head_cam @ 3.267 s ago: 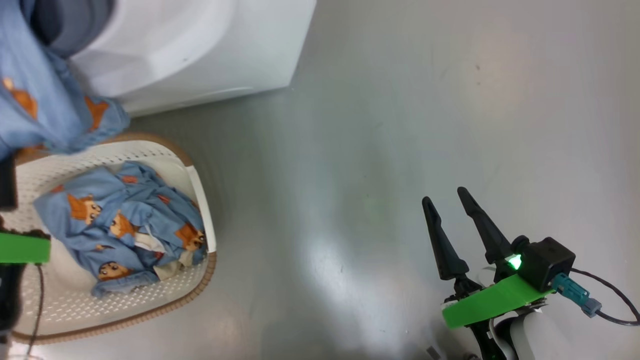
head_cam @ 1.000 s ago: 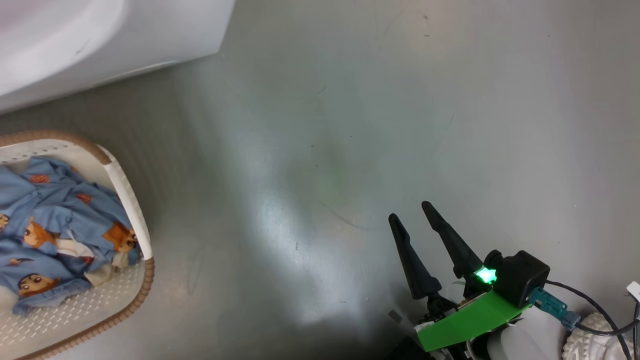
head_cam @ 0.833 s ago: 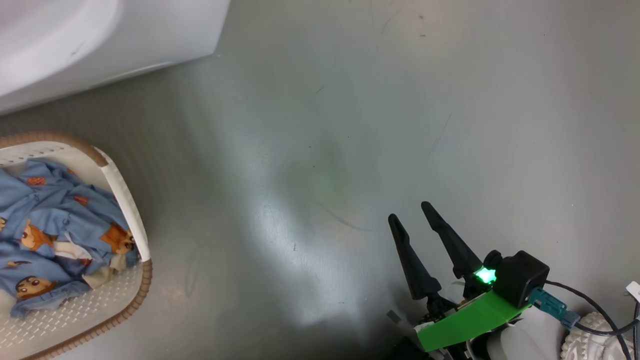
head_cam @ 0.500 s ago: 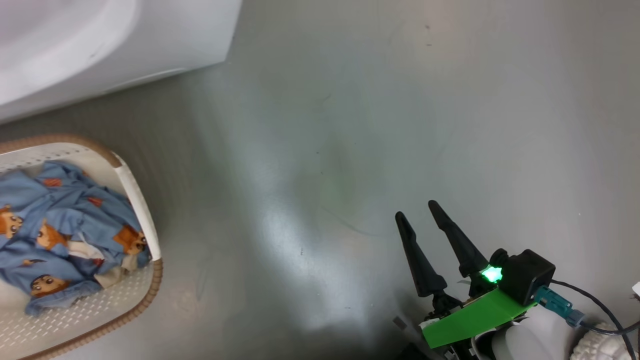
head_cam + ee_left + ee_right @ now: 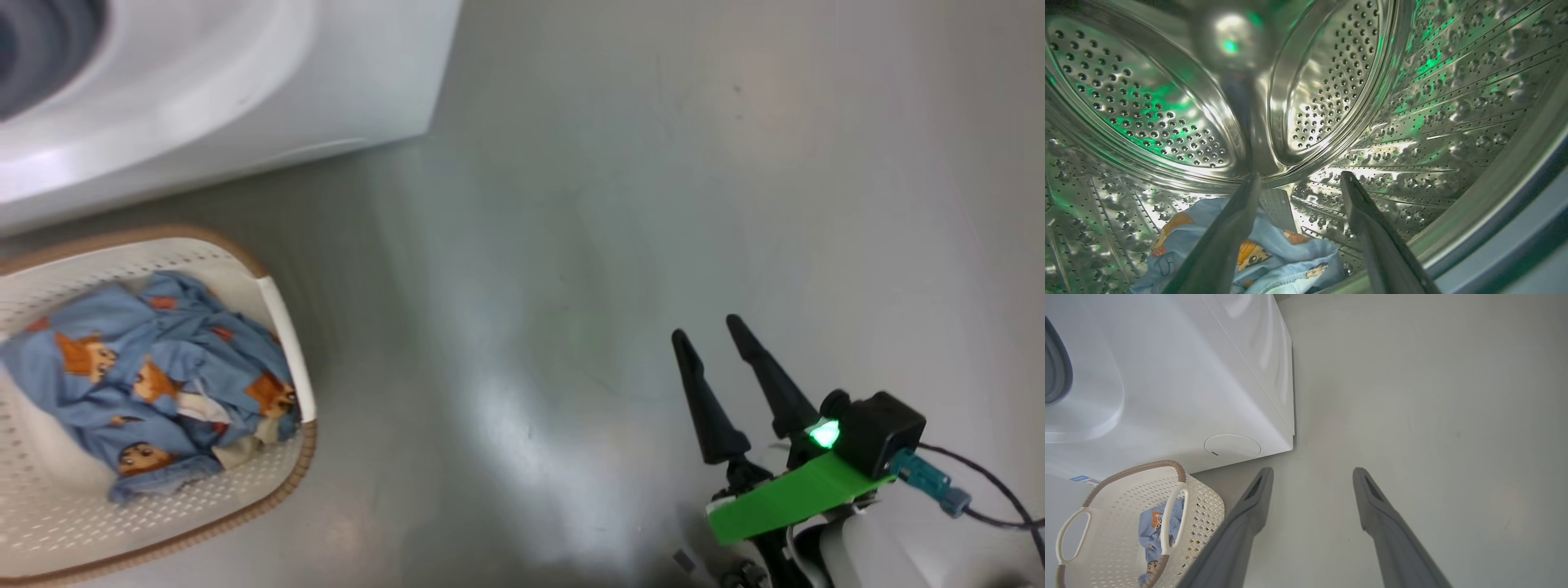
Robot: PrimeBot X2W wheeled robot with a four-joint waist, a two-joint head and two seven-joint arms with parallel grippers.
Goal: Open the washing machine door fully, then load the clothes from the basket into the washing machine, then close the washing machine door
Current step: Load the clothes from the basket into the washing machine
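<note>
My left gripper (image 5: 1299,176) stands open inside the washing machine (image 5: 1331,81), clothes (image 5: 1294,253) lying just below its fingers; my right gripper (image 5: 706,327) hangs open above the floor (image 5: 612,204).

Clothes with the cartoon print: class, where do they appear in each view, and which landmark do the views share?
Head view: clothes lower left, heaped in the basket.
Left wrist view: bottom centre, on the drum floor.
Right wrist view: lower left, inside the basket.
Shared landmark: the washing machine.
</note>
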